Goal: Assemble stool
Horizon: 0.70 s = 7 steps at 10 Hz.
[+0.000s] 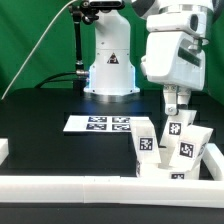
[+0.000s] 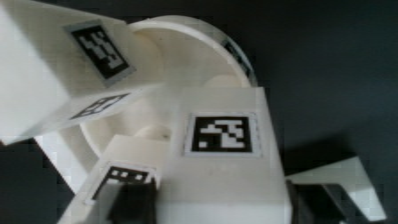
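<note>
The white round seat (image 1: 160, 168) lies at the exterior view's right, by the front border bar, with tagged legs standing up from it. My gripper (image 1: 172, 103) comes down from above onto the rear leg (image 1: 176, 128). Two other legs (image 1: 145, 146) (image 1: 187, 149) stand beside it. In the wrist view the gripper (image 2: 228, 196) has its dark fingers (image 2: 135, 192) on both sides of a tagged leg (image 2: 224, 134) and is shut on it. The curved seat (image 2: 199, 42) lies behind it, and another tagged leg (image 2: 71, 62) stands close by.
The marker board (image 1: 100, 123) lies flat mid-table in front of the robot base (image 1: 108, 70). A long white border bar (image 1: 90, 186) runs along the front, and a short piece (image 1: 4, 150) sits at the exterior view's left.
</note>
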### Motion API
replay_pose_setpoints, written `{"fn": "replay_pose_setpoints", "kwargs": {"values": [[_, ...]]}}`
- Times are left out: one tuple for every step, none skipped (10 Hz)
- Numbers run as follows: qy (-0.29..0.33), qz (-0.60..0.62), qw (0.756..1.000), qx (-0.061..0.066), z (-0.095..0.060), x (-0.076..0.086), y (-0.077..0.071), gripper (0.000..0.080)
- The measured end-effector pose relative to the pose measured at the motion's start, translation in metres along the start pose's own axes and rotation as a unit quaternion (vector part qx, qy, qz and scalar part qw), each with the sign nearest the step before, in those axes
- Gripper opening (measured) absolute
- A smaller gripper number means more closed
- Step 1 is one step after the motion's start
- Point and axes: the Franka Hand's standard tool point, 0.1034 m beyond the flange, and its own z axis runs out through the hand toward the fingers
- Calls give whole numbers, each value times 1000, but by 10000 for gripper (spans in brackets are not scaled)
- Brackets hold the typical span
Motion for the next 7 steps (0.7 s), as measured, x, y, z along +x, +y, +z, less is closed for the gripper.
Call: {"fn": "replay_pose_setpoints", "kwargs": {"values": [[1,36,999,1,0,0,0,341],[1,68,998,1,0,0,0,341],[1,102,995,2,0,0,0,341],[1,124,992,3,0,-1,1,341],[0,207,978,9,1,-6,3,341],[-5,281,959,19,1,-11,5,341],[-6,331,943,25,2,-14,8,341]]}}
